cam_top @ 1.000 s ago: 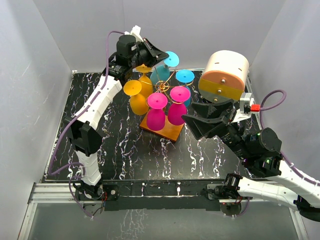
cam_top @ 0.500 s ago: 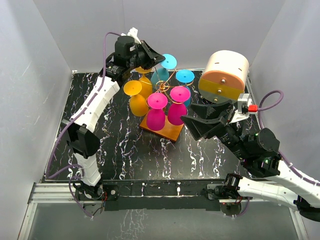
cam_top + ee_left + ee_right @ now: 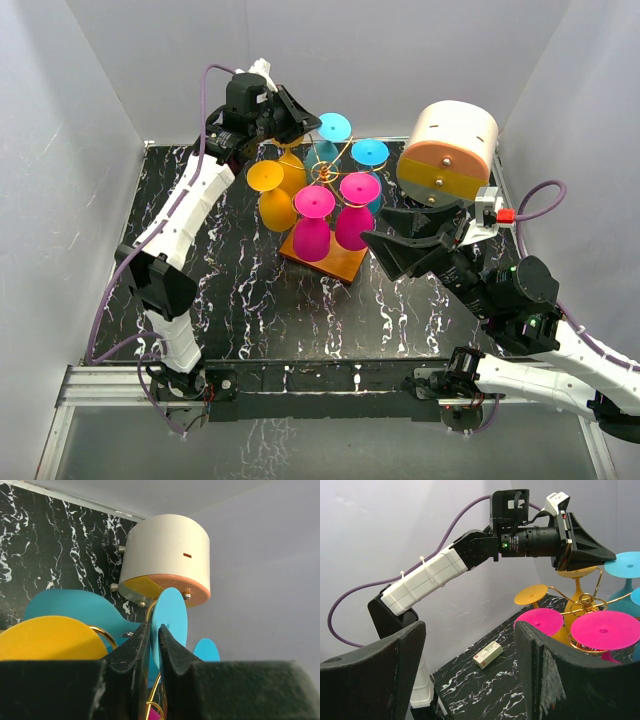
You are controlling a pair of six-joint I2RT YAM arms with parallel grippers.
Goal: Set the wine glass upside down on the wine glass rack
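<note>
Wine glasses point(image 3: 312, 228), six in all (two yellow, two magenta, two blue, glossy and opaque), are sitting foot-up on the scrolled gold-wire rack point(image 3: 340, 262) on its orange wooden base, mid-table. Left gripper point(image 3: 154, 627) is holding the rear blue glass by the rim of its foot, jaws narrowed to a slit. Right gripper point(image 3: 375, 224) is gaping wide, empty, beside a cream cylinder point(image 3: 455, 135).

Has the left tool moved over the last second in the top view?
Yes. The left tool has moved a little to the left and toward the front, bringing the rear blue glass with it onto the wine glass rack, which has not shifted.
</note>
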